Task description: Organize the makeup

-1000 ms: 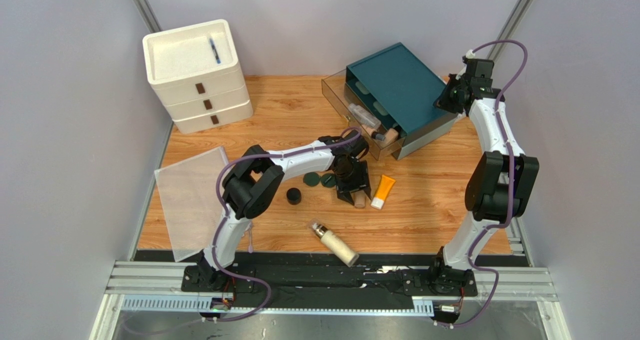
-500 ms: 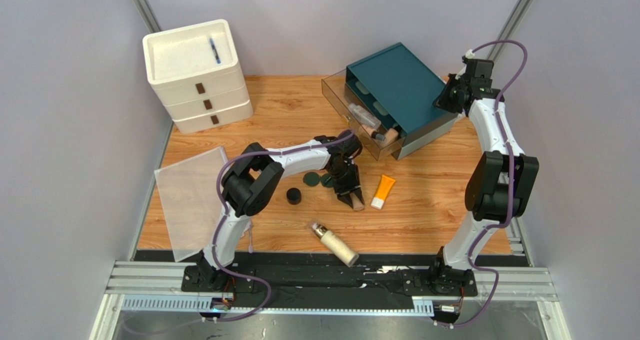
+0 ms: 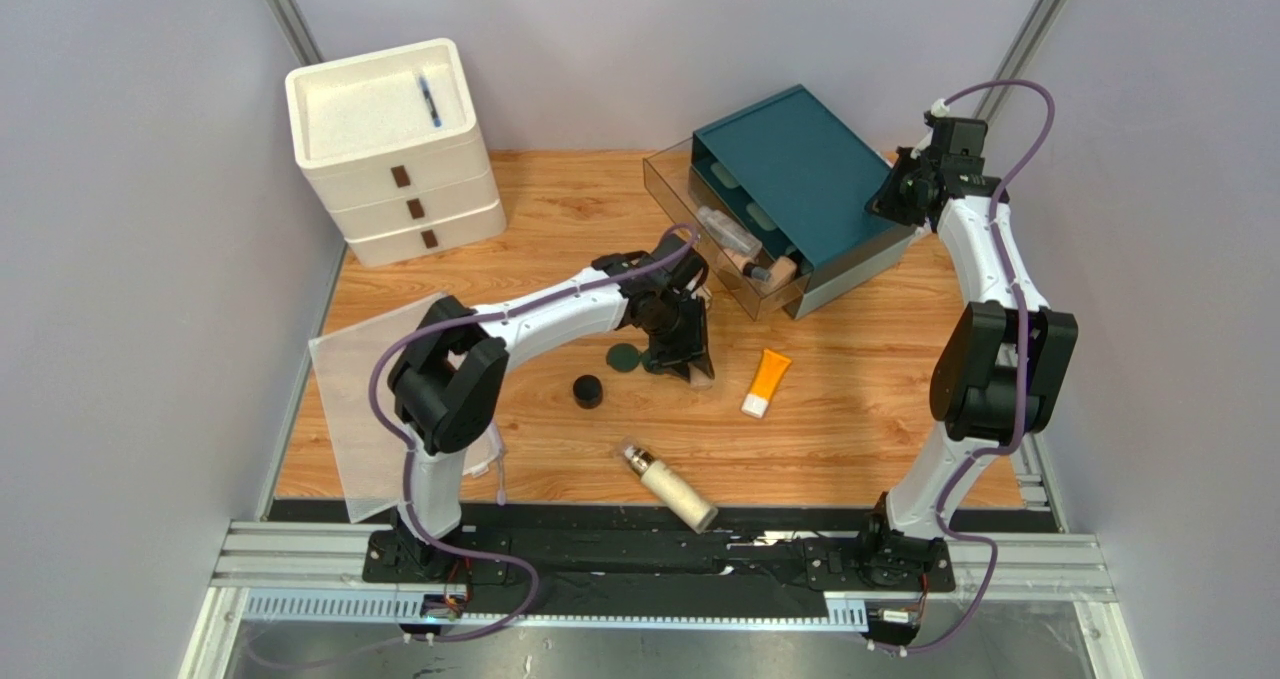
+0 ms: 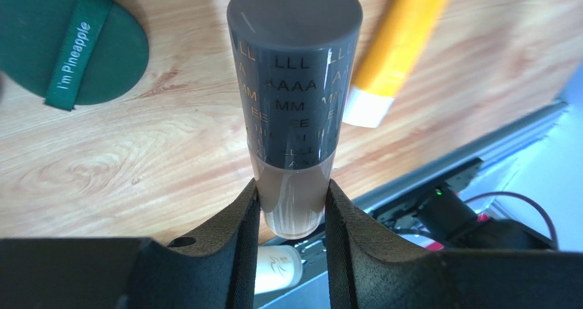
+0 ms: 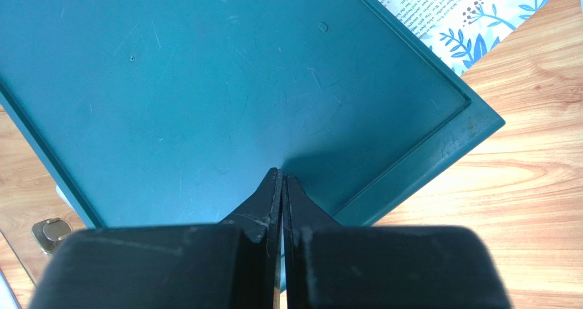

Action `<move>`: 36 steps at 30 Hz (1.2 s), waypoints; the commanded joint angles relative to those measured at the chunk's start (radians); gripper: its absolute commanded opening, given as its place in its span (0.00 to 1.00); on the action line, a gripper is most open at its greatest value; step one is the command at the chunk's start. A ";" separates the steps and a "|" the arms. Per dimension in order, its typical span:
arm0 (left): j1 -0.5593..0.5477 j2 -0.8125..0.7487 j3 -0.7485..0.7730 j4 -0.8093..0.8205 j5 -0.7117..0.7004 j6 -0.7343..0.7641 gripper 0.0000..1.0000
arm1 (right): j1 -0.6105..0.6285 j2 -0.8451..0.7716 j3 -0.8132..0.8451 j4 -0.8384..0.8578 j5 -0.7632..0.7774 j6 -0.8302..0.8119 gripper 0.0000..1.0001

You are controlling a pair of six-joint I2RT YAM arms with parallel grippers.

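My left gripper (image 3: pixel 688 361) is shut on a beige bottle with a dark grey lettered cap (image 4: pixel 294 63) and holds it above the wood table, cap pointing away. The fingers (image 4: pixel 243 220) grip its beige lower end. On the table lie a dark green round powder puff (image 3: pixel 622 358), which also shows in the left wrist view (image 4: pixel 72 46), a black jar (image 3: pixel 588 393), an orange tube (image 3: pixel 766 382) and a cream pump bottle (image 3: pixel 672 487). My right gripper (image 3: pixel 893 199) is shut and empty, tips resting on the teal organizer's top (image 5: pixel 226 84).
The teal organizer (image 3: pixel 796 162) has an open clear drawer (image 3: pixel 706 214) holding several cosmetics. A white three-drawer unit (image 3: pixel 394 169) stands at the back left with a blue pen (image 3: pixel 430 102) on top. A translucent sheet (image 3: pixel 383 402) lies at the left edge.
My left gripper closed on the beige bottle beside the orange tube, then lifted it and moved back and left. The right arm has not moved.
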 commanded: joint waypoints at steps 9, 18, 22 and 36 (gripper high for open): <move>0.191 -0.014 0.363 0.154 0.084 0.111 0.00 | 0.026 0.097 -0.030 -0.144 -0.051 0.011 0.02; 0.264 0.264 0.781 0.155 0.177 0.003 0.00 | 0.030 0.098 -0.058 -0.142 -0.047 0.000 0.02; 0.290 0.320 0.786 0.213 0.169 -0.080 0.02 | 0.030 0.100 -0.056 -0.145 -0.050 -0.009 0.02; 0.341 0.395 0.887 0.278 0.180 -0.156 0.94 | 0.030 0.100 -0.061 -0.147 -0.053 -0.011 0.03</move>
